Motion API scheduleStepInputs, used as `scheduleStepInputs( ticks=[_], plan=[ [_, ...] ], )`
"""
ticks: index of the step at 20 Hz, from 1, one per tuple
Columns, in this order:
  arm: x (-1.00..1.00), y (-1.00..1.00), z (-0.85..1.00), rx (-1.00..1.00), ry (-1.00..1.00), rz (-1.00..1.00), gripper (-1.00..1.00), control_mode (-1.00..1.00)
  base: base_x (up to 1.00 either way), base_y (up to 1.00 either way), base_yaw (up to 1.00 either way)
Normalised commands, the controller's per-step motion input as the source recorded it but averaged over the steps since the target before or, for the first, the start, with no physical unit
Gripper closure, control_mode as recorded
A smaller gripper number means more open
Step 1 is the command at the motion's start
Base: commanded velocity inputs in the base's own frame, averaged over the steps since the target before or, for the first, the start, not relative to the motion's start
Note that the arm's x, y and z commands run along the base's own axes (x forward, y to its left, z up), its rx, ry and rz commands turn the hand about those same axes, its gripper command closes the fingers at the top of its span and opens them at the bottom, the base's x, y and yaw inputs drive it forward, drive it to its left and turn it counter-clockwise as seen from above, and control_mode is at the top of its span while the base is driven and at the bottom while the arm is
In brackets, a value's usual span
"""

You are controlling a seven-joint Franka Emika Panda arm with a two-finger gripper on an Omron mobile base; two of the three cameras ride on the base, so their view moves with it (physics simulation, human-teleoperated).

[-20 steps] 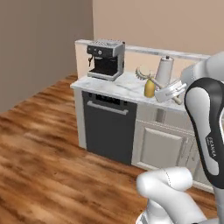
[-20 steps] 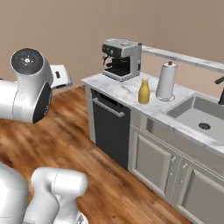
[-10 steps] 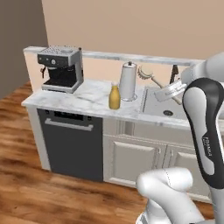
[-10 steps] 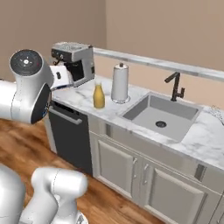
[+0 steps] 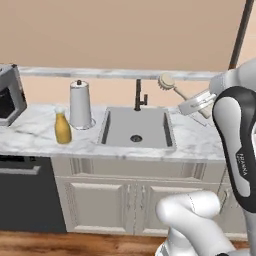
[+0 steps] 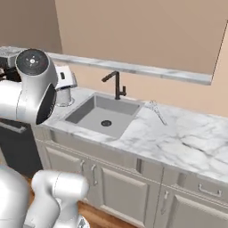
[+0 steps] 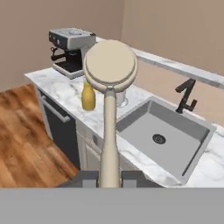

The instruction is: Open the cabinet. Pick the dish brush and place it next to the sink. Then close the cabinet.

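My gripper [image 7: 109, 177] is shut on the thin pale handle of the dish brush [image 7: 110, 65], whose round beige head points away from the hand. In the left base view the dish brush [image 5: 168, 81] hangs in the air above the right rim of the sink [image 5: 107, 131], with the gripper [image 5: 192, 106] behind it to the right. In the hand view the sink [image 7: 192, 162] lies below and right of the brush. The sink [image 6: 133, 122] also sits mid-counter in the right base view. The cabinet is in view under the sink.
A black faucet [image 5: 140, 97] stands behind the basin. Left of the sink are a paper towel roll [image 5: 80, 105], a yellow bottle [image 5: 62, 129] and a coffee machine [image 7: 70, 50] above a dark dishwasher [image 5: 20, 200]. Bare marble counter [image 6: 187, 138] stretches right of the sink.
The whole picture has slid as the base drove right along the counter; the sink has come to the middle. The gripper stays shut on the brush.
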Motion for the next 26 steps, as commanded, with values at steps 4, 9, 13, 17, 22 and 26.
scheduleStepInputs(
  ticks=[4,9,13,17,22,26],
  plan=[
    [0.0,0.0,0.0,0.0,0.0,0.0,1.0,1.0,0.18,-0.01,-0.65],
    [0.0,0.0,0.0,0.0,0.0,0.0,1.0,1.0,0.57,0.18,-0.45],
    [0.0,0.0,0.0,0.0,0.0,0.0,1.0,1.0,0.76,0.19,-0.23],
    [0.0,0.0,0.0,0.0,0.0,0.0,1.0,1.0,0.74,0.01,-0.1],
    [0.0,0.0,0.0,0.0,0.0,0.0,1.0,1.0,0.24,0.0,-0.03],
    [0.0,0.0,0.0,0.0,0.0,0.0,1.0,1.0,0.0,0.0,0.0]
  ],
)
